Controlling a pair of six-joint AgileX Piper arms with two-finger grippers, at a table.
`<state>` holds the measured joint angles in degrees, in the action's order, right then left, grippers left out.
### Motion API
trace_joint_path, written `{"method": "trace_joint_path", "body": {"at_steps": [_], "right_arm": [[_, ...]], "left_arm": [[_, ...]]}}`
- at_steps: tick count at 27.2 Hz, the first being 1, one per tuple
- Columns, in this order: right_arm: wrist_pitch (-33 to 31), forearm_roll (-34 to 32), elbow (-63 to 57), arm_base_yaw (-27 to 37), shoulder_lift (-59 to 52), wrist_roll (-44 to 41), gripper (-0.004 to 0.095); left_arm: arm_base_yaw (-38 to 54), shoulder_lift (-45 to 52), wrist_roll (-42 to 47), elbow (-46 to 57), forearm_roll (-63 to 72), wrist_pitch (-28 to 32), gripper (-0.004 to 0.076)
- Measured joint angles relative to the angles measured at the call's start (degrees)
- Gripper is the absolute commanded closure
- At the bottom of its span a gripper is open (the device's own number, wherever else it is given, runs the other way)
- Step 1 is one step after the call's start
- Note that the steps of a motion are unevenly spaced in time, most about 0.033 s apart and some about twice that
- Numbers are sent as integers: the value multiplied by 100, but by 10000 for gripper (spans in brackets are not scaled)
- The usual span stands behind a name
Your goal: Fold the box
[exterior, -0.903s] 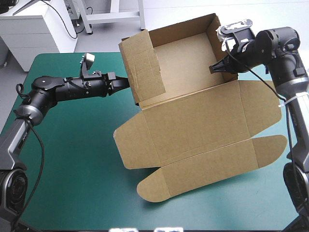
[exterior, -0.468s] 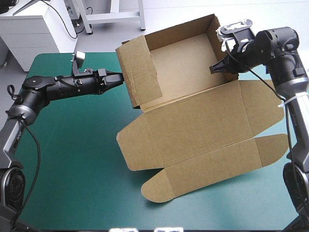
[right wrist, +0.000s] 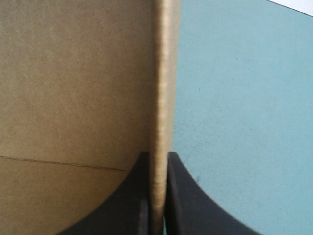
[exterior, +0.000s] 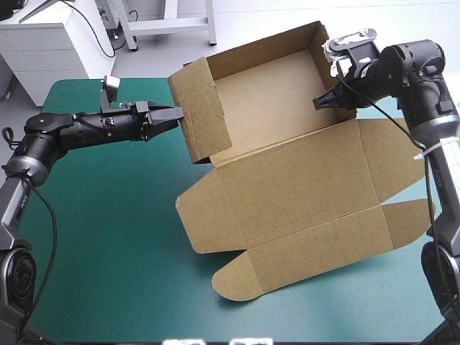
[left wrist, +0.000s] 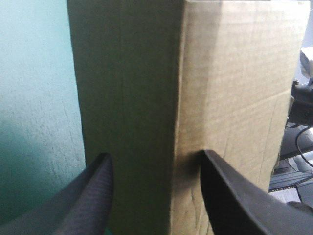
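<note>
High view: box (exterior: pixel 287 172) is gripped by right end effector (exterior: pixel 318 103); open left end effector (exterior: pixel 175 113) is drawn back beside its raised wall.

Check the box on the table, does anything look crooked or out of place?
No damage shows, but the box sits skewed to the edges of the table, and its left wall leans outward instead of standing square. The open left gripper is at that wall; the right gripper is shut on the box.
</note>
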<state>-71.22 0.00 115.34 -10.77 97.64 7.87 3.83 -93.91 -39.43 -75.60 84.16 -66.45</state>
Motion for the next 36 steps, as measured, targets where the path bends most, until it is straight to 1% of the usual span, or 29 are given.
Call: {"method": "trace_joint_path", "body": {"at_steps": [3, 17, 22, 24, 25, 32, 33, 34, 36], "right_arm": [[0, 0, 0, 0, 0, 0, 926], [0, 0, 0, 0, 0, 0, 926], [0, 0, 0, 0, 0, -48, 920], [0, 0, 0, 0, 0, -114, 920], [0, 0, 0, 0, 0, -159, 919], [5, -90, 0, 0, 0, -172, 920], [5, -102, 0, 0, 0, -172, 920], [5, -111, 0, 0, 0, -172, 920], [5, -195, 0, -63, 0, -172, 919]], "left_arm": [[0, 0, 0, -4, 121, -130, 267], [-216, 0, 27, -11, 3, -190, 267], [-412, 13, 44, -11, 54, -15, 267], [-554, 54, 120, -11, -110, 230, 267], [-717, 126, 256, -11, -349, 536, 267], [-1396, 503, 1056, -11, -1440, 1962, 267], [-1584, 592, 1286, -11, -1824, 2250, 267], [-1674, 632, 1426, -18, -2032, 2363, 267], [-1951, 675, 2118, -73, -2894, 2660, 267]]}}
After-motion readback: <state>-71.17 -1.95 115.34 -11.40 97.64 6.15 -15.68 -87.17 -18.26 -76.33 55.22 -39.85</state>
